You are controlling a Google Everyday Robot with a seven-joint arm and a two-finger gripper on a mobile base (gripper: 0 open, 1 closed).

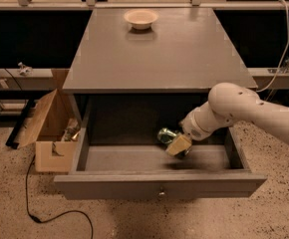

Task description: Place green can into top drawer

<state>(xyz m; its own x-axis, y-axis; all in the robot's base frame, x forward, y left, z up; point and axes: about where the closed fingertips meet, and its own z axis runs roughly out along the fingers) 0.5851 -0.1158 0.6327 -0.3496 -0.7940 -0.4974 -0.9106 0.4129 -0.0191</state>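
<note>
The top drawer (157,185) of the grey cabinet stands pulled out, with a flat front panel and a small central knob. My gripper (176,142) reaches in from the right on a white arm, inside the drawer just above its floor. It is open at the green can (167,135), a shiny green and white can lying tilted on its side, its left end sticking out of the tan fingers (178,145). The can's right part is hidden by the fingers.
A pale round bowl (141,18) sits at the back of the cabinet top (159,59). An open cardboard box (47,128) stands on the floor left of the cabinet. A black cable (45,210) lies on the speckled floor at front left.
</note>
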